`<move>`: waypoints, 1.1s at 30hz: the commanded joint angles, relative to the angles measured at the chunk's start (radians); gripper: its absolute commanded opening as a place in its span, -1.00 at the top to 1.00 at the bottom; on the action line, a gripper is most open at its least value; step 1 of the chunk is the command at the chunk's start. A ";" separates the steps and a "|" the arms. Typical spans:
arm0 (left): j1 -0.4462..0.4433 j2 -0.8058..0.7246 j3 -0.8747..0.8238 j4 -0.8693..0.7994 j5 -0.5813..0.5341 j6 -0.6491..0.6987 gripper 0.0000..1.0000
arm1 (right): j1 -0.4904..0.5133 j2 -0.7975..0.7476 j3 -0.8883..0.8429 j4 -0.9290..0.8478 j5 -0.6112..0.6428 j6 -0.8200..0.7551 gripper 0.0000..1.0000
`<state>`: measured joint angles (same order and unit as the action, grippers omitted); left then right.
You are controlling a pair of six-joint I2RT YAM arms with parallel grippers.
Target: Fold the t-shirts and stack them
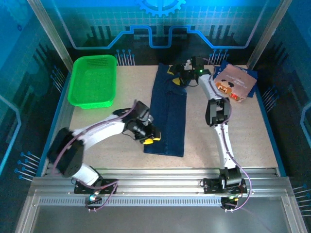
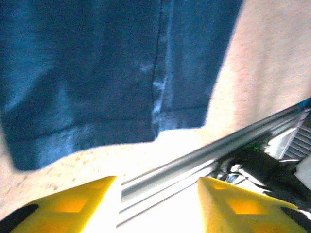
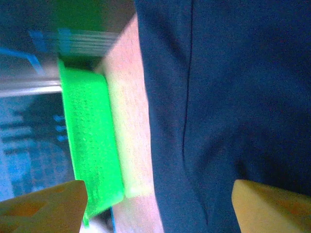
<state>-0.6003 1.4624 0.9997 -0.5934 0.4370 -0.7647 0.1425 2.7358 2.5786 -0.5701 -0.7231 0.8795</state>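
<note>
Navy shirt (image 1: 169,114) lies mid-desk, folded into a long narrow strip that runs from the near edge toward the far wall, lying flat. Second shirt (image 1: 236,82), pinkish-tan print up, sits folded at the far right corner, apart from the first. Left jaws at the strip's near left corner: yellow fingers (image 2: 73,206) parted, nothing between them, with the hem and bare desk (image 2: 262,73) below. Right jaws over the strip's far end: fingers (image 3: 272,206) spread wide, gripping nothing, dark cloth beneath. Green basket (image 1: 93,80) at the desk's far left, well apart from both shirts.
</note>
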 commanded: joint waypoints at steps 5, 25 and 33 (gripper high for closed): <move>0.143 -0.131 -0.154 -0.035 -0.034 0.035 -0.31 | 0.008 -0.914 -0.886 -0.334 0.203 -0.347 -0.77; -0.004 0.156 -0.255 0.239 -0.055 -0.106 -0.22 | 0.182 -1.261 -1.897 -0.018 0.076 -0.203 -0.56; -0.026 0.221 -0.213 0.290 -0.067 -0.119 -0.10 | 0.249 -1.190 -1.902 0.042 0.073 -0.164 -0.45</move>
<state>-0.5911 1.6035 0.7803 -0.3859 0.3779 -0.8688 0.3614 1.5120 0.6861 -0.5636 -0.6216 0.6945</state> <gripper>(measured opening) 0.565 0.729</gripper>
